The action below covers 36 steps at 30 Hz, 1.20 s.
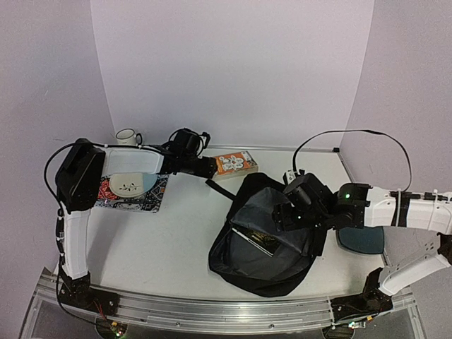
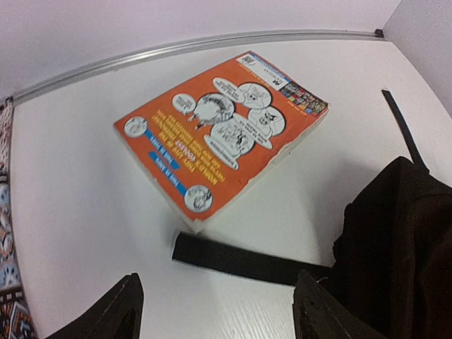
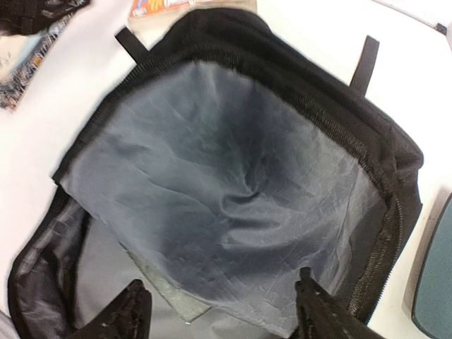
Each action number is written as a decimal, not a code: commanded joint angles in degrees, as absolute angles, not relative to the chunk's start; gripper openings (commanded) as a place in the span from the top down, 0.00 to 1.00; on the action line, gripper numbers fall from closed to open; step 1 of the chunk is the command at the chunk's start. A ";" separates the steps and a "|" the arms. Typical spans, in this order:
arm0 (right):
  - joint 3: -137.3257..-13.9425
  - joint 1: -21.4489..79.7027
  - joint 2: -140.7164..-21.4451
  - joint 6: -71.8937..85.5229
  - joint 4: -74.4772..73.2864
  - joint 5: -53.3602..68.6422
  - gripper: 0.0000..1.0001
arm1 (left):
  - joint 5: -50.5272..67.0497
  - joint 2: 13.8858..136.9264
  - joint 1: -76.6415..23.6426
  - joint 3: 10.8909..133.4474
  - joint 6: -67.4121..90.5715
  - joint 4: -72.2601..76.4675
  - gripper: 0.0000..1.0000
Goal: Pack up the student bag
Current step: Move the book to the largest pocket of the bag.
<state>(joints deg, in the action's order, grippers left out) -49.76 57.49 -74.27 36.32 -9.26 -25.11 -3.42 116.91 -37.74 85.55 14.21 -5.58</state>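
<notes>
Inside the open student bag (image 1: 233, 263) lies a flat item (image 1: 257, 240)

Plain pale lilac walls (image 1: 233, 63) enclose the white wood-grain desk (image 1: 162, 240) on the left, far and right; a silver metal rail (image 1: 212, 311) runs along its near edge. Soft, even light.
</notes>
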 commanded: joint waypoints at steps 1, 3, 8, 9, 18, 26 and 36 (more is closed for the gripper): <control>-52.57 57.20 -72.14 34.77 -11.07 -25.65 0.26 | -2.65 124.64 -37.62 98.72 1.08 -10.74 0.29; -52.80 57.20 -71.71 34.61 -11.07 -25.79 0.25 | -2.97 128.09 -37.63 102.81 -2.46 -12.63 0.32; -52.39 57.21 -70.60 34.97 -11.08 -25.55 0.23 | -2.32 135.56 -37.62 112.33 -8.98 -14.76 0.37; -52.14 57.21 -70.42 35.26 -11.12 -25.47 0.23 | -1.86 136.83 -37.62 113.81 -9.87 -15.46 0.37; -51.24 57.17 -70.05 36.51 -11.34 -25.30 0.22 | -6.82 146.07 -37.54 119.88 -15.42 -17.38 0.37; -51.51 57.22 -71.08 36.43 -11.34 -25.24 0.21 | -6.92 148.98 -37.18 121.49 -17.08 -20.90 0.68; -52.21 57.21 -72.92 36.12 -11.34 -25.45 0.21 | -11.83 143.49 -37.10 111.16 -14.99 -24.02 1.00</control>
